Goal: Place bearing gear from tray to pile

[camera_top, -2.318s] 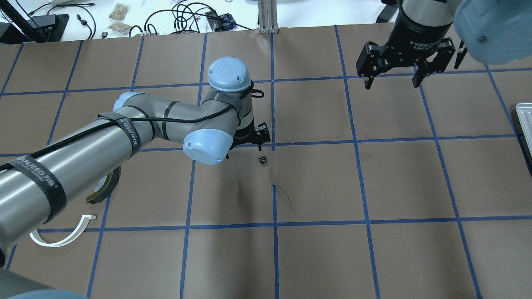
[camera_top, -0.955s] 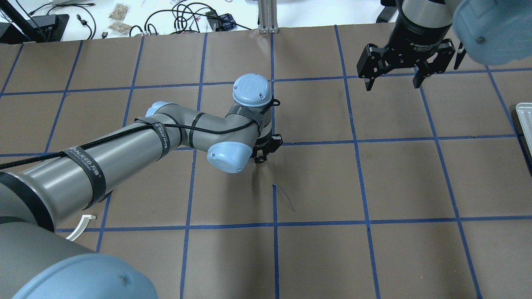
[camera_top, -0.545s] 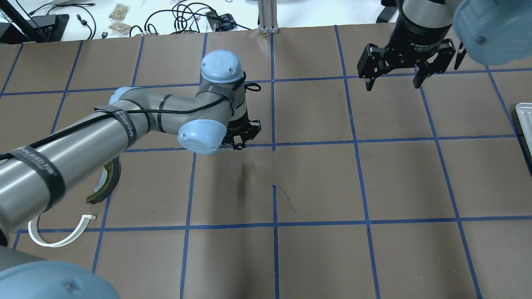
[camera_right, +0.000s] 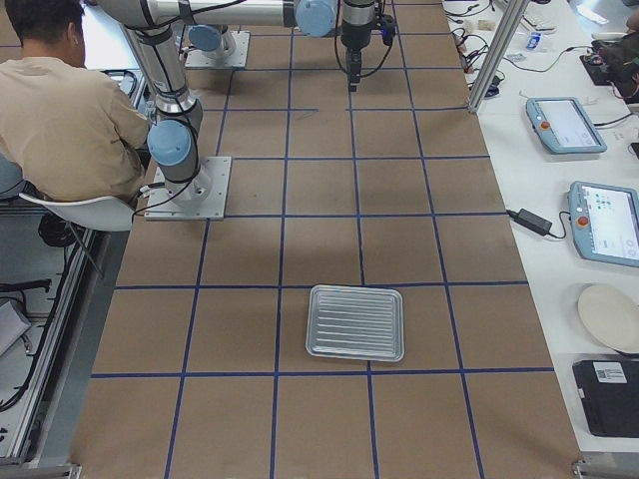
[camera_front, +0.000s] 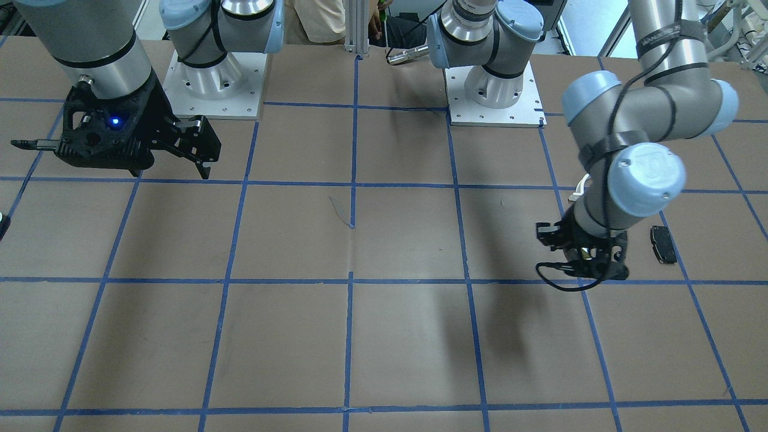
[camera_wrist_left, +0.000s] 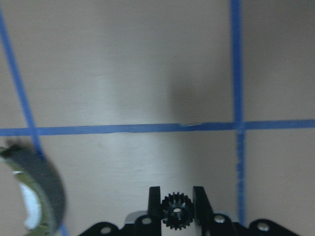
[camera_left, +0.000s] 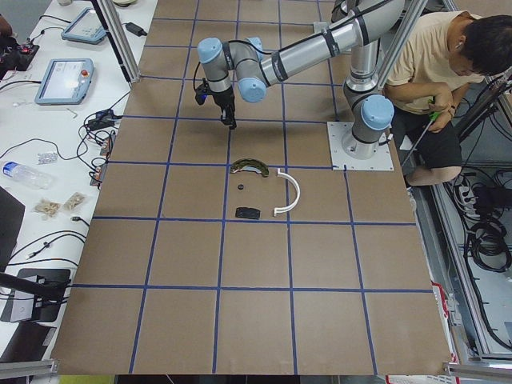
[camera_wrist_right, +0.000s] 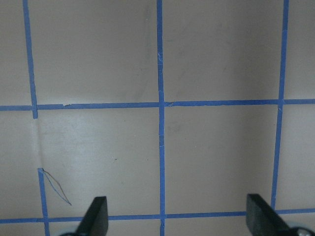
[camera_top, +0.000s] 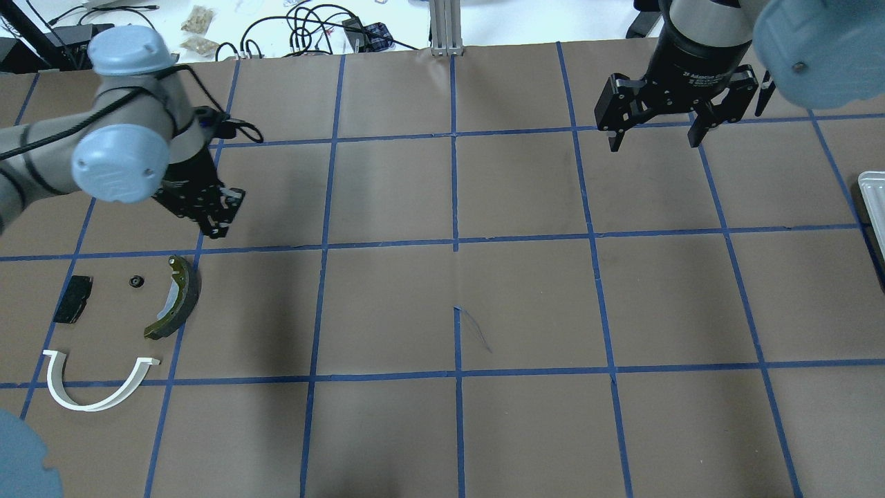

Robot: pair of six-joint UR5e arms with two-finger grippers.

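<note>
Bearing gear (camera_wrist_left: 176, 217), a small black toothed wheel, is pinched between the two fingers of the left gripper (camera_top: 218, 228). It is held off the table and far from the tray.

The brown paper-covered table (camera_top: 525, 304) carries a grid of blue tape. The left arm reaches over the table's left part. Its gripper hangs above the square just beyond the one that holds the pile (camera_left: 240, 189), close to the tape line between the two squares. The right gripper (camera_top: 653, 142) hovers a little right of the table's middle with its fingers spread wide.

The ribbed silver metal tray (camera_right: 355, 322) lies at the table's right end, well apart from both grippers.

The pile lies loose. A dark curved brake shoe with an olive-yellow rim (camera_top: 176, 297) is nearest the left gripper, and a white plastic arch (camera_top: 144, 366) lies nearer the robot. A small black rectangular pad (camera_top: 72, 308) sits to the left of the shoe, with a tiny black round part (camera_top: 136, 281) between pad and shoe.
</note>
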